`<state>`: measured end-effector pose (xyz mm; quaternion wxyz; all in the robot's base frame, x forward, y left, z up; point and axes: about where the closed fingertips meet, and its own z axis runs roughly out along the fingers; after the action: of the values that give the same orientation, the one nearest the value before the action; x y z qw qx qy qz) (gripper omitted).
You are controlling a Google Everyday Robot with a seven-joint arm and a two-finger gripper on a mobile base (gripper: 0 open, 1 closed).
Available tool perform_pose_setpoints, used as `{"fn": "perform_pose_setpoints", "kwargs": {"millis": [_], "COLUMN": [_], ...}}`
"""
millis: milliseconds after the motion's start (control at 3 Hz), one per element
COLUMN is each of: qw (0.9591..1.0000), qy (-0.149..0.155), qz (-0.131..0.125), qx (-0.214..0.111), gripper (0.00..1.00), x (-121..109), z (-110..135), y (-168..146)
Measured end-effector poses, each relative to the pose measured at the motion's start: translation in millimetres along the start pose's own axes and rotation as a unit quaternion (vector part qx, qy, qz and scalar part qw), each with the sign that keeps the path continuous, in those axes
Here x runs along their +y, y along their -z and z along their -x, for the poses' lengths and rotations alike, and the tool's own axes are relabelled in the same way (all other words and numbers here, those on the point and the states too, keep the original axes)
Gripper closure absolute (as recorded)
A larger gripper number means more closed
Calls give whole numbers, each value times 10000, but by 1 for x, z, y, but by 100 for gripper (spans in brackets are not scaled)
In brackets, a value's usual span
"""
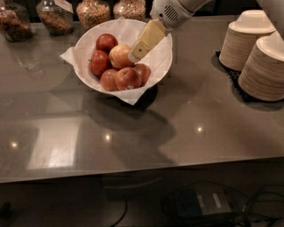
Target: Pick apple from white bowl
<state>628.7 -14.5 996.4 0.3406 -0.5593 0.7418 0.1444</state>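
- Over the right half of the white bowl [83,43], the gripper [135,53] hangs at a slant, its pale yellow tip low and its white wrist housing [170,12] up behind the bowl's far rim.
- The tip touches, or all but touches, the right side of the apple [120,56]; from this angle the gripper reads as one flat slab, so I cannot tell whether it is spread or closed, and it grips nothing that shows.
- The apple, the palest fruit, lies near the middle of the bowl, on top of the heap.
- Five darker red apples lie around it in the bowl: one behind [106,42], one to the left [98,62], two in front [108,80] [128,78] and one at the right [143,72].
- Crumpled white paper [132,95] lines the bowl, with corners jutting over the left and front rim.
- The bowl stands on a glossy grey counter [186,128].
- Behind the bowl stands a row of glass jars [92,12] holding grains or nuts.
- Well to the right of the bowl, two stacks of beige disposable bowls [246,42] sit on a black mat [225,67].
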Motion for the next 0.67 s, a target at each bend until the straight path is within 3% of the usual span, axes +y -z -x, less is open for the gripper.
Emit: {"fn": "perform_pose_setpoints", "kwargs": {"millis": [667], "qw": [9998], "qy": [-71], "qz": [-78], "qx": [-178], "gripper": [0], "x": [1], "z": [7], "y": [-20]}}
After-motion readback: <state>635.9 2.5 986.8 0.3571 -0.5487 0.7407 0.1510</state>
